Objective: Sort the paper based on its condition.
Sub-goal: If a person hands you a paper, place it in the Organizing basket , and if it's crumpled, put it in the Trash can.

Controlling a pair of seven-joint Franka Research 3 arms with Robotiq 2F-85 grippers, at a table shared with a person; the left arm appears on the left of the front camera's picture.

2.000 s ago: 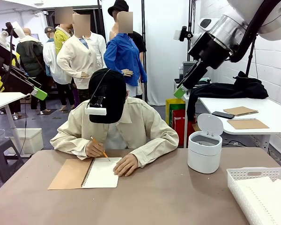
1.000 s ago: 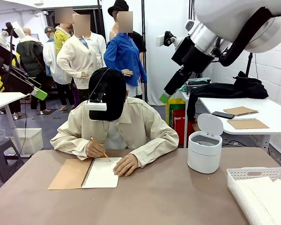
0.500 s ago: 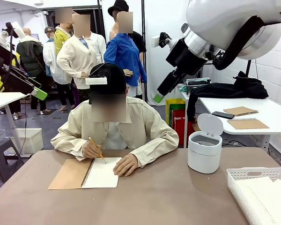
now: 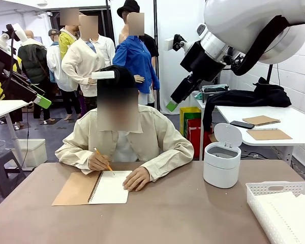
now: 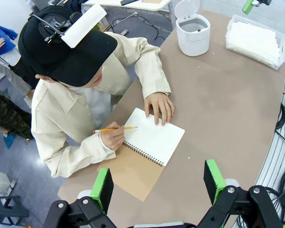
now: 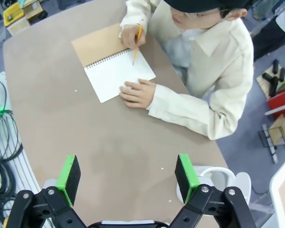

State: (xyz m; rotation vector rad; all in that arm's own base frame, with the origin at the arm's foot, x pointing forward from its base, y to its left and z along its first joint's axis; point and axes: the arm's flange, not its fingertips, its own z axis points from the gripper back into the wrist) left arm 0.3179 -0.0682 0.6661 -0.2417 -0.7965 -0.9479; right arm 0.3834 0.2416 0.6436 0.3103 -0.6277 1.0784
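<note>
both my tools point(image 5: 156, 185) point(image 6: 126, 175) hang released above the worktop point(image 4: 183, 208) while a person pencils in a spiral notebook point(image 4: 94, 187).

the paper point(image 4: 292, 216) lies stacked in the white slotted basket point(image 4: 259, 190) at my right. i judge each sheet light, limp and easily creased, best pinched at a free edge.

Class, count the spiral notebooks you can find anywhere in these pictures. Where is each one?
3: an open notebook under the person's hands, and two closed notebooks on the white side table. More may be hidden.
</note>
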